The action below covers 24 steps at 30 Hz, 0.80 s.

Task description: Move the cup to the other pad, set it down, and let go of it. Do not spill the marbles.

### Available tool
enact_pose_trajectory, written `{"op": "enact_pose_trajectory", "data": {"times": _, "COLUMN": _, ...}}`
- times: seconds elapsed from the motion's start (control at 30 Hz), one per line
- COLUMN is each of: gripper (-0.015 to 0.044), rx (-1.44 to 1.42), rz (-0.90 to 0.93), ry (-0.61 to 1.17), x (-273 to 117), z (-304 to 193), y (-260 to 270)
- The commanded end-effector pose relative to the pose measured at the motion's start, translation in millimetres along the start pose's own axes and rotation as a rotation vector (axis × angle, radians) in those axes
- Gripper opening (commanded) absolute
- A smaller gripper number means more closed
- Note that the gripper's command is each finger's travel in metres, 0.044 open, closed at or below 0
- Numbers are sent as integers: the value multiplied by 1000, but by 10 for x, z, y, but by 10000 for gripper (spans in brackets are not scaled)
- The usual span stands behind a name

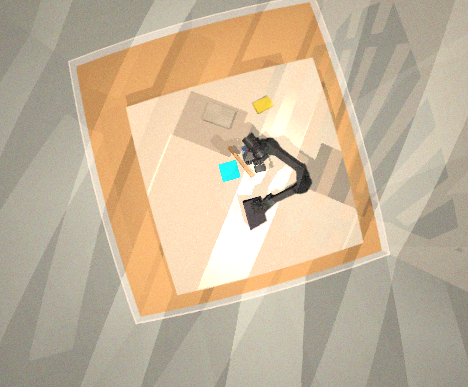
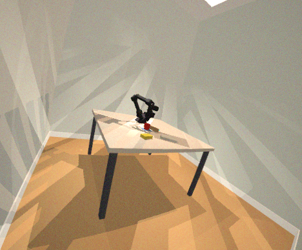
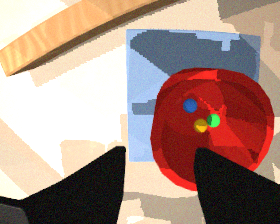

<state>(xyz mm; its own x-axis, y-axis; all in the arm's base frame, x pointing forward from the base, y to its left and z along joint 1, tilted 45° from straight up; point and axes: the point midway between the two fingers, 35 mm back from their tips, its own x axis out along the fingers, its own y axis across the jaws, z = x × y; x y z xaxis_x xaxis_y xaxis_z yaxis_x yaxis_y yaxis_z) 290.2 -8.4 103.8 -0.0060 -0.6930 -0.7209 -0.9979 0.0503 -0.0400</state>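
Cup [image 3: 219,91], red and upright, stands on the pale blue pad [image 3: 143,78], toward that pad's right side in the wrist view, with its rim reaching past the pad's lower edge.

Table [image 1: 186,233], light-topped on dark legs, carries everything. The arm [image 1: 296,168] rises from its dark base near the table's middle, bends at the elbow and reaches over to the cup, which its wrist mostly hides from the top view. From the exterior view the cup [image 2: 146,125] shows as a red spot just below the arm's tip.

A flat grey slab [image 1: 219,114] lies toward the table's far side, with a yellow block [image 1: 262,104] near it. The cyan pad [image 1: 229,171] sits well apart from the block, on the other side of a wooden stick [image 1: 241,161]; the stick lies between the cyan pad and the blue pad.

The gripper [image 3: 160,153] hangs above the cup, looking down into it. Its jaws stand partly apart and hold nothing. The left finger is off to the cup's side, over the table and the pad's edge, and the right finger overlaps the cup's lower right rim in the wrist view.

Three marbles lie together in the cup: blue [image 3: 190,105], green [image 3: 214,120] and yellow [image 3: 200,125], the last two touching.
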Motion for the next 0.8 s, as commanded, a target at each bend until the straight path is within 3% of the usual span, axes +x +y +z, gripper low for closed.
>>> {"op": "enact_pose_trajectory", "data": {"times": 0.0, "gripper": 148, "rx": -26, "rz": 1, "ry": 14, "x": -16, "z": -14, "y": -6}}
{"op": "enact_pose_trajectory", "data": {"times": 0.77, "gripper": 148, "rx": -26, "rz": 1, "ry": 12, "x": 313, "z": -11, "y": -26}}
